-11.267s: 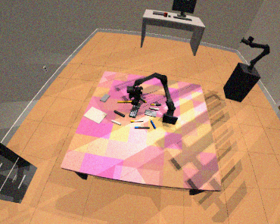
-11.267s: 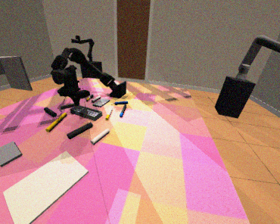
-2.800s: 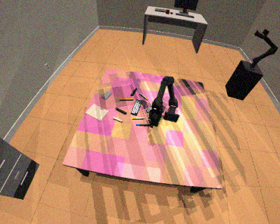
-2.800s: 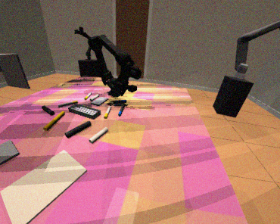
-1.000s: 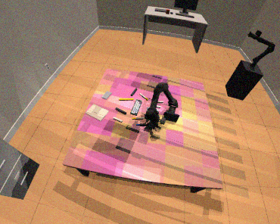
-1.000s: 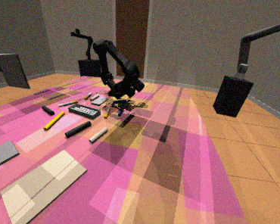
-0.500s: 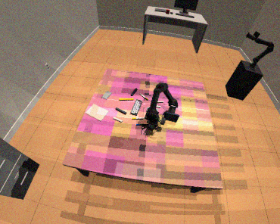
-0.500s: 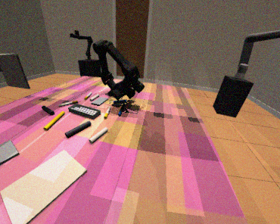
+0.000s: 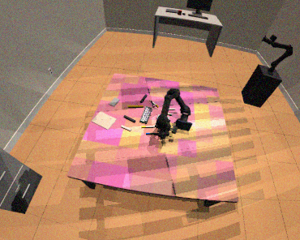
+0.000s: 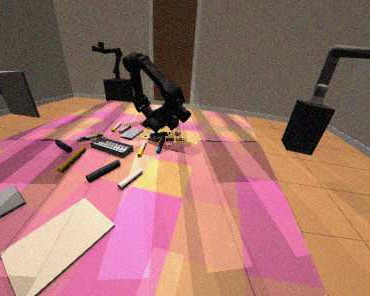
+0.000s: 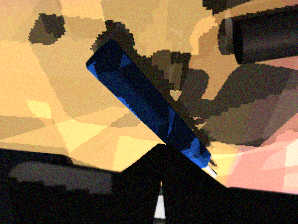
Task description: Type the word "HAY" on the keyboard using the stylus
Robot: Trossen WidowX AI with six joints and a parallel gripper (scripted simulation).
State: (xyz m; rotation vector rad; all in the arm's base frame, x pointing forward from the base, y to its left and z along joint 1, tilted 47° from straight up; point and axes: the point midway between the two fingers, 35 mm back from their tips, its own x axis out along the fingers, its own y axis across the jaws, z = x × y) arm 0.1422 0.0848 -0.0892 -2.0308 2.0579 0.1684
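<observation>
A slim blue stylus with a pale, narrow tip (image 10: 158, 134) (image 11: 142, 97) lies slantwise across the wrist view on the desk, its shaft partly hidden. A black rectangular keyboard with pale keys (image 9: 146, 115) (image 10: 111, 146) lies flat, apart from the stylus; its lettering is too small to read.
</observation>
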